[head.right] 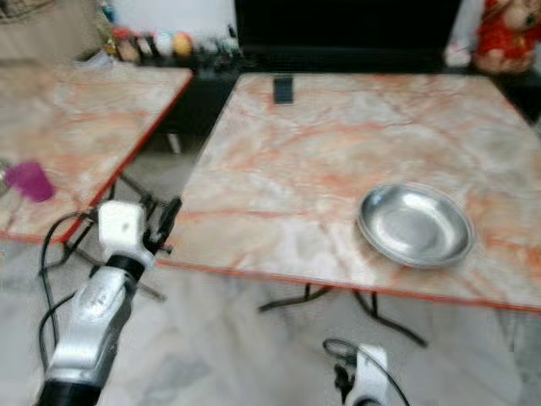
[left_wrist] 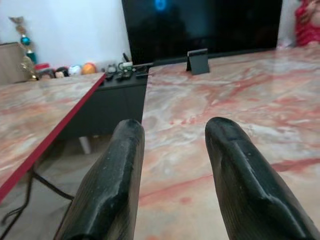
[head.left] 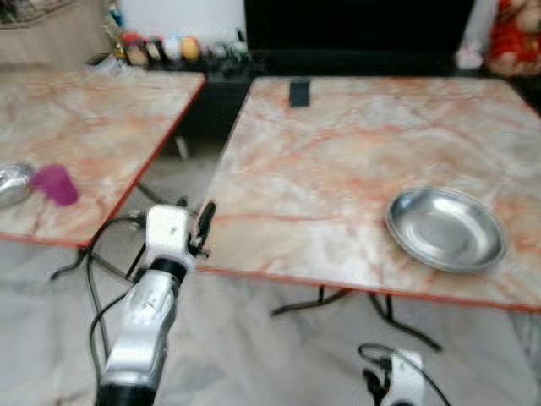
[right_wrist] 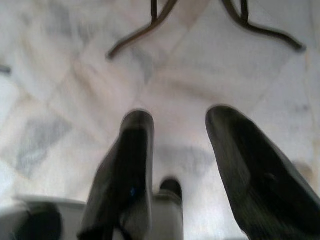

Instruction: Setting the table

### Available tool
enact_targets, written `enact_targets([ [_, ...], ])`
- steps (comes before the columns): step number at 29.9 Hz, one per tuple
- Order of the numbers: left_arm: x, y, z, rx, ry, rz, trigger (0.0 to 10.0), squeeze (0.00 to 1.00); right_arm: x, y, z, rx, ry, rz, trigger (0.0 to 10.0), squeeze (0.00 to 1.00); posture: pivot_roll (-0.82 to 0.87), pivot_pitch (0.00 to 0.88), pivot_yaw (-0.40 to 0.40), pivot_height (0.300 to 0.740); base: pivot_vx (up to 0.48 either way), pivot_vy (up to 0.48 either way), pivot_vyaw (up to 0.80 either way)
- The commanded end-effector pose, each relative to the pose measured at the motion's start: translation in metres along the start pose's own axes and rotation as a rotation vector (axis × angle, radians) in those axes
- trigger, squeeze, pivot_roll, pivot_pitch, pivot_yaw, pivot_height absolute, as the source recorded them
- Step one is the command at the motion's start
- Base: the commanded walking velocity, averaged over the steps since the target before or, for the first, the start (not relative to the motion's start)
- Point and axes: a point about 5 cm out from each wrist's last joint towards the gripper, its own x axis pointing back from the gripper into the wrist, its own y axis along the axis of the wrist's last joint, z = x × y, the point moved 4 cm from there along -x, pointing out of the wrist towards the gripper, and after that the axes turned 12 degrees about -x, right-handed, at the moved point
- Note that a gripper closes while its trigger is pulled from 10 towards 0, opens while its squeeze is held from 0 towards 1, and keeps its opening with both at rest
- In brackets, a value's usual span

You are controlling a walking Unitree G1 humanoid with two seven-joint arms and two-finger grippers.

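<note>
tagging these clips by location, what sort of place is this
Most likely a living or dining room in a home. Two marble-patterned folding tables stand on a pale tiled floor, one bearing a steel plate. Behind them is a large dark TV screen over a low cabinet with small ornaments.

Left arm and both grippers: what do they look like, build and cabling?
The left arm is a silver tube ending in a white wrist block, with black cables looping beside it. The left gripper has two long, matte black fingers with rounded tips. The right gripper has the same black finger pair; its wrist is white with a black cable curling over it.
</note>
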Motion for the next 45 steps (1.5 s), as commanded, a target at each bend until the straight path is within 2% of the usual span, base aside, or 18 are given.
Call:
enact_targets([
  [1, 0.001, 0.001, 0.006, -0.01, 0.013, 0.003, 10.0, 0.0, -0.001, 0.0, 0.001, 0.006, 0.002, 0.004, 10.0, 0.0, 0.01, 0.0, -0.02, 0.74, 0.0, 0.292, 0.8],
  [8, 0.001, 0.001, 0.006, -0.011, 0.011, 0.003, 10.0, 0.0, 0.0, -0.002, 0.002, 0.002, 0.006, 0.01, 10.0, 0.0, 0.01, 0.0, -0.02, 0.74, 0.0, 0.295, 0.8],
  [25, 0.0, 0.002, 0.005, -0.009, 0.007, 0.001, 10.0, 0.0, -0.001, -0.003, 0.003, -0.026, -0.005, 0.016, 10.0, 0.0, 0.02, 0.0, -0.022, 0.74, 0.0, 0.298, 0.0],
  [32, 0.001, 0.002, 0.006, -0.01, 0.01, 0.002, 10.0, 0.0, 0.0, -0.006, 0.001, -0.028, -0.01, 0.036, 10.0, 0.0, 0.02, 0.0, -0.025, 0.74, 0.0, 0.306, -0.69],
  [40, 0.001, 0.002, 0.006, -0.01, 0.01, 0.002, 10.0, 0.0, 0.001, -0.007, -0.001, -0.039, -0.016, 0.036, 10.0, 0.0, 0.02, 0.0, -0.023, 0.74, 0.0, 0.311, 0.0],
  [45, 0.0, 0.002, 0.006, -0.011, 0.007, 0.0, 10.0, 0.0, -0.001, -0.01, 0.006, -0.039, -0.012, 0.045, 10.0, 0.0, 0.03, 0.0, -0.022, 0.74, 0.0, 0.332, 0.0],
])
